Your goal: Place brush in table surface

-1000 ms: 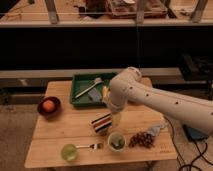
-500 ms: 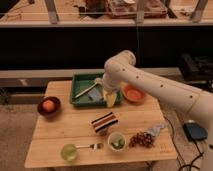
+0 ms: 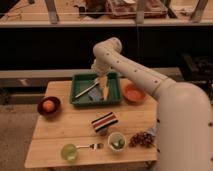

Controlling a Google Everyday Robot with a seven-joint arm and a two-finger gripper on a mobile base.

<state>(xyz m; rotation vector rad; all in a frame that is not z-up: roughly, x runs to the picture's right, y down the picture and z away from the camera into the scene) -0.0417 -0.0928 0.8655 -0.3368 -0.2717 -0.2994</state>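
Note:
The brush (image 3: 86, 90), with a pale stick handle and a wider greyish head, lies slanted in the green tray (image 3: 114, 99) at the back of the table surface (image 3: 65, 125). A yellow object (image 3: 105, 90) lies beside it in the tray. My gripper (image 3: 99, 76) hangs over the tray's middle, just above the brush's upper right end. Its fingers stand open and nothing is in them. The white arm reaches in from the lower right and bends down over the tray.
A dark bowl with an orange (image 3: 48, 106) stands at the left. An orange bowl (image 3: 133, 92) sits right of the tray. Nearer the front are a striped block (image 3: 104, 121), a green cup (image 3: 68, 151), a fork (image 3: 93, 146), a small bowl (image 3: 116, 142) and grapes (image 3: 142, 138).
The arm has swung from over the table's middle back and up to the tray. The gripper now hangs over the brush. The brush has stayed in the tray.

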